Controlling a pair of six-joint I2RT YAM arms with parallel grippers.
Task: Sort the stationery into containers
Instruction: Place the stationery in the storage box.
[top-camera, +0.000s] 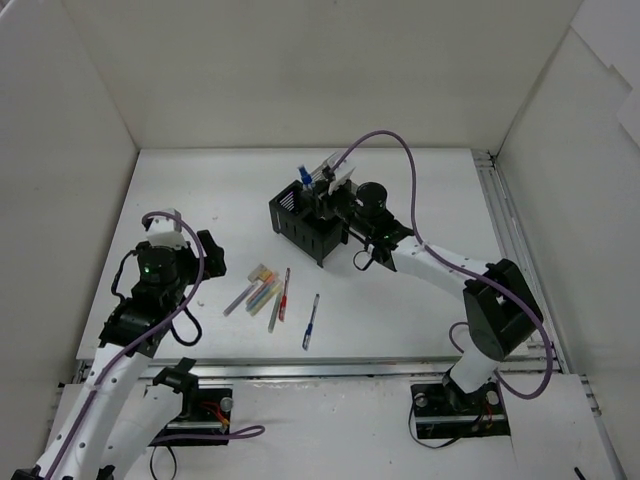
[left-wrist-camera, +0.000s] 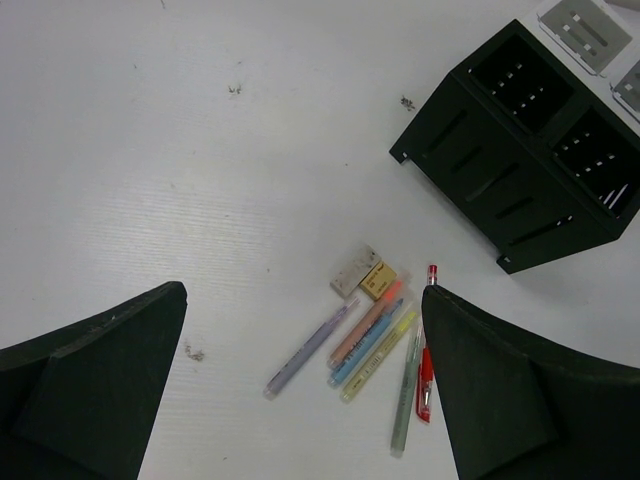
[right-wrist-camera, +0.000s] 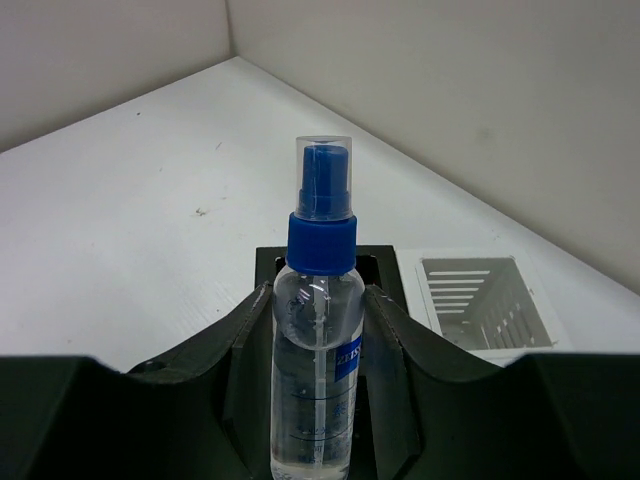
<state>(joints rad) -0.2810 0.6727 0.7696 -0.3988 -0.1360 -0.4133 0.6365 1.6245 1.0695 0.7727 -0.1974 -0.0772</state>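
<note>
My right gripper (right-wrist-camera: 318, 300) is shut on a clear bottle (right-wrist-camera: 318, 340) with a blue cap and holds it upright over a black bin (right-wrist-camera: 266, 262) of the containers (top-camera: 300, 225); a white bin (right-wrist-camera: 480, 300) stands beside it. The bottle's cap (top-camera: 303, 178) shows above the bins. Several pastel markers (left-wrist-camera: 365, 335), a red pen (left-wrist-camera: 427, 355), a grey-green pen (left-wrist-camera: 405, 395) and two eraser blocks (left-wrist-camera: 365, 275) lie in a cluster on the table. My left gripper (left-wrist-camera: 302, 293) hangs open above them, holding nothing. A blue pen (top-camera: 311, 321) lies apart to the right.
White walls enclose the table on three sides. A metal rail (top-camera: 505, 230) runs along the right edge. In the left wrist view the black bins (left-wrist-camera: 530, 150) stand at upper right, with white bins (left-wrist-camera: 585, 30) behind them. A purple cable (top-camera: 400, 150) loops over the right arm.
</note>
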